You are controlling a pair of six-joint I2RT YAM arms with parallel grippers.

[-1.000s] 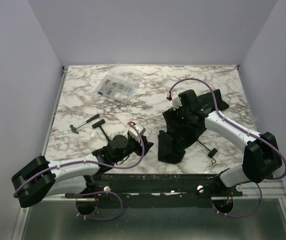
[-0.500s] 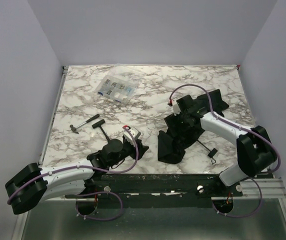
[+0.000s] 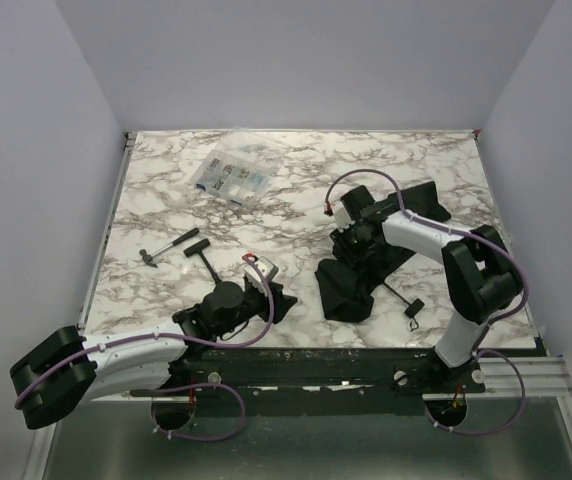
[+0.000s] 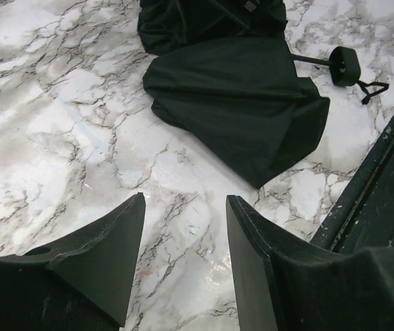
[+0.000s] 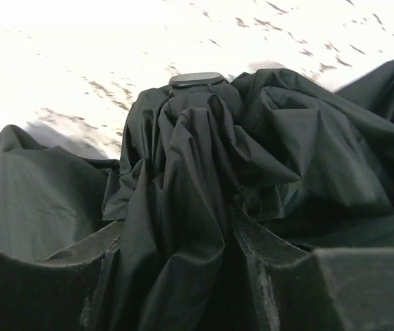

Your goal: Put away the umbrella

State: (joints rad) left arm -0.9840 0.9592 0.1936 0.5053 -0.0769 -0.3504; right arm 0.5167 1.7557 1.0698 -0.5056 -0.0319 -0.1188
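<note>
Marbled table, white walls around. Right of centre, the umbrella: slumped in loose folds, with thin shaft and knob pointing toward the near edge. Right jaws pinching a bunch of canopy just below its cap. Left jaws spread, holding nothing, low over bare marble near the cloth. Probably gathering the canopy for folding, so grip deep enough to catch ribs, not cloth alone. Draw the folds slowly toward the shaft, and bring the left across to pin the knob.
</note>
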